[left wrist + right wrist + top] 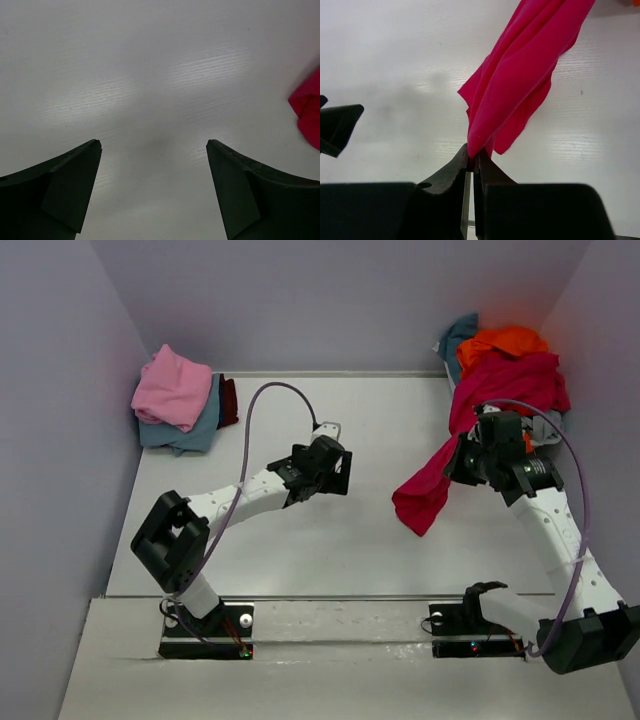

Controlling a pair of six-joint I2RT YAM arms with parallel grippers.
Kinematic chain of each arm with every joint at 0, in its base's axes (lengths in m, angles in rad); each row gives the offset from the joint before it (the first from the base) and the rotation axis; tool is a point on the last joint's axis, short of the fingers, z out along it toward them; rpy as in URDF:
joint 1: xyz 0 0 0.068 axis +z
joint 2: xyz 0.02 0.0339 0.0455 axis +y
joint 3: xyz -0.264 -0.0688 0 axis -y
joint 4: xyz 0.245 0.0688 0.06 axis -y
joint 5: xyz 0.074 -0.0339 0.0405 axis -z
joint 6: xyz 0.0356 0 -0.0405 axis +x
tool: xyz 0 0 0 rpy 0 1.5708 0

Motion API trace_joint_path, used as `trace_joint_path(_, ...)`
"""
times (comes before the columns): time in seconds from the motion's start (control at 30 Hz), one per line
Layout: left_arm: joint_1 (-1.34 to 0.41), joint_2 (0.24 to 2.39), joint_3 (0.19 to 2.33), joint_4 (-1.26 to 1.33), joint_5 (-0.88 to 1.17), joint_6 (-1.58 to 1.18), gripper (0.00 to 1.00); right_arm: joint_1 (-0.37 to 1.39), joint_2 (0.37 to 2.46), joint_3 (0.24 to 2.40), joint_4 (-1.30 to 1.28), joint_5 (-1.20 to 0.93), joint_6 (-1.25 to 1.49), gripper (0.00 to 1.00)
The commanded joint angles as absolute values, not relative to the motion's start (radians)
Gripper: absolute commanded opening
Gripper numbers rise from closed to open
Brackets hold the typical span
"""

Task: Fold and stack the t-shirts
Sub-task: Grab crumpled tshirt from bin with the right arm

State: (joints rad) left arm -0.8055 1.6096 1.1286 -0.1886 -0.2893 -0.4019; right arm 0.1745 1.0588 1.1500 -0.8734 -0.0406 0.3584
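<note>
Right end effector (472, 161) gripped a red tee (520, 80) trailing from the far-right-corner pile (505, 350). Left end effector (154, 145), spread wide, hung to its left.

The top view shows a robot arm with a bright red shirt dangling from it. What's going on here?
Two robot arms are sorting laundry. The right gripper is pinched shut on an edge of a magenta-red cloth t-shirt, which trails back to a heap of crumpled tees in the far right corner. The left gripper is wide open over the bare white table, holding nothing. In the far left corner a folded pink tee lies on a dusty blue tee.
</note>
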Motion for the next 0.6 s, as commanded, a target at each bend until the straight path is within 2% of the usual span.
trace_joint_path(0.0, -0.839, 1.539, 1.109, -0.132, -0.400, -0.475, 0.99, 0.202, 1.152, 1.316, -0.807, 0.046, 0.414, 0.07)
trace_joint_path(0.2, -0.839, 1.565, 1.233, -0.284, -0.466, -0.465, 0.99, 0.294, 1.334, 1.571, -0.831, 0.064, 0.428, 0.07)
trace_joint_path(0.33, -0.830, 1.529, 1.247, -0.350, -0.537, -0.446, 0.99, 0.374, 1.403, 1.649, -0.812, 0.063, 0.446, 0.07)
trace_joint_path(0.57, -0.787, 1.515, 1.241, -0.354, -0.532, -0.439, 0.99, 0.485, 1.479, 1.764, -0.825, 0.092, 0.453, 0.07)
